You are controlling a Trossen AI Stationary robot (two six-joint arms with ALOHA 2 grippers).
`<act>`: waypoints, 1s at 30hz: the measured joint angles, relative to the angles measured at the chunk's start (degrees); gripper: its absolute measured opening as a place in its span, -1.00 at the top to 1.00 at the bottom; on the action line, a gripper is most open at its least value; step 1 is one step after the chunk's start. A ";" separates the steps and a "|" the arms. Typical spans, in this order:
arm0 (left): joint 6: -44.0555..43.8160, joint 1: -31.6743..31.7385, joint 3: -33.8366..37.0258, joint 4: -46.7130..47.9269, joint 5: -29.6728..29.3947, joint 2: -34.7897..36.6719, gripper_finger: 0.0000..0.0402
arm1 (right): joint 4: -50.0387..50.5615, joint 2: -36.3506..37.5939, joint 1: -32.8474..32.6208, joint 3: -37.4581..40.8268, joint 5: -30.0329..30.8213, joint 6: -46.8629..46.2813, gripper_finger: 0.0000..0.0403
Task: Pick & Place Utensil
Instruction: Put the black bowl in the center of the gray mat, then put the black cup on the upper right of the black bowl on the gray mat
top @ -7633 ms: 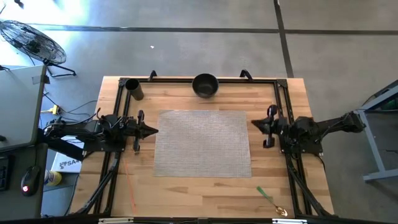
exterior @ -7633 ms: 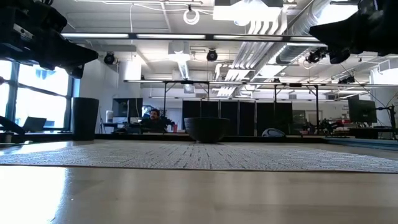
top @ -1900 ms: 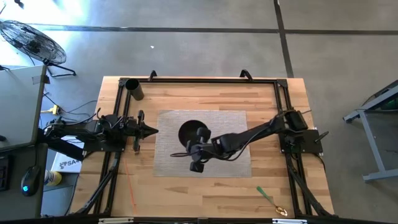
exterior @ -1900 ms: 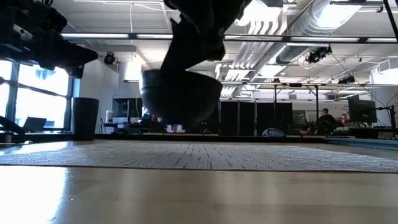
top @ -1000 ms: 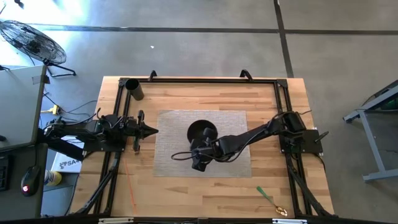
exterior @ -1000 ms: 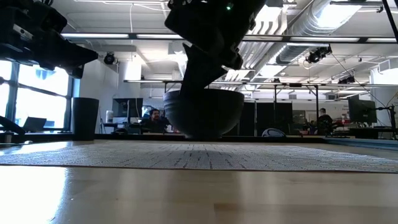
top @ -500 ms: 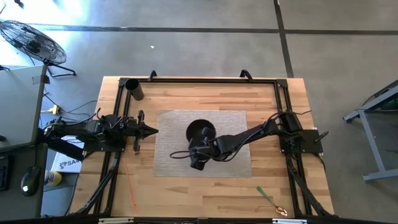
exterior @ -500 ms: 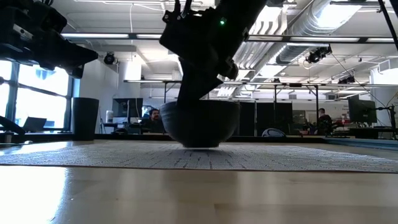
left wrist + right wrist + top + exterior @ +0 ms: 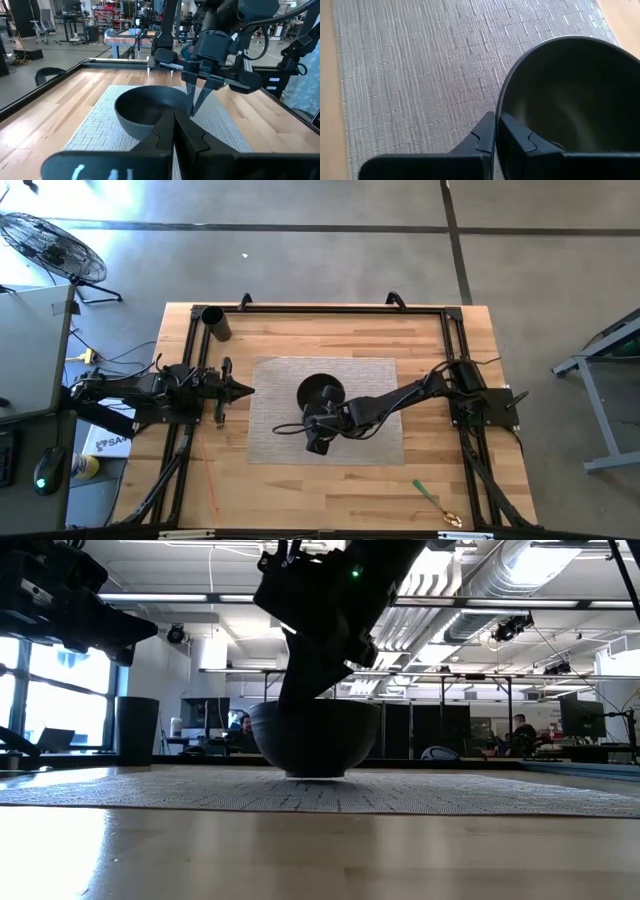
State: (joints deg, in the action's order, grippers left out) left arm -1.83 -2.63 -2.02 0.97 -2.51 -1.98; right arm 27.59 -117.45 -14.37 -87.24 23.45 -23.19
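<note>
The grey woven mat lies in the middle of the wooden counter and serves as the landmark here. A black bowl sits on the mat, a little toward its far edge and near its centre; in the low view its base rests flat on the weave. The right end effector reaches in across the mat from its right side and is clamped on the bowl's rim, one finger inside the bowl and one outside (the right wrist view shows the rim running between the two dark fingers). The left wrist view shows the same grip from the other side, the fingers pinching the rim of the bowl.

The left end effector waits just off the mat's left edge, above bare counter, its fingers pressed together.

The utensil, a spoon with a green handle, lies on the counter beyond the mat's near right corner, well apart from the bowl. A dark cup stands off the mat's far left corner.
</note>
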 joint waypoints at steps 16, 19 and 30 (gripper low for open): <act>0.00 0.00 0.00 0.00 -0.01 0.00 1.00 | 0.44 0.15 0.00 0.00 1.34 0.12 0.47; 0.00 0.00 0.00 -0.02 -0.01 0.00 1.00 | 0.02 1.10 -0.04 0.00 2.00 0.23 0.36; 0.00 0.00 0.00 -0.02 -0.01 -0.02 1.00 | -4.53 7.36 -0.61 -0.02 4.86 7.92 0.15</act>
State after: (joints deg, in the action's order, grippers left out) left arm -1.83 -2.63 -2.02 0.95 -2.53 -2.00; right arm 23.06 -110.09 -14.99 -87.26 28.31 -15.27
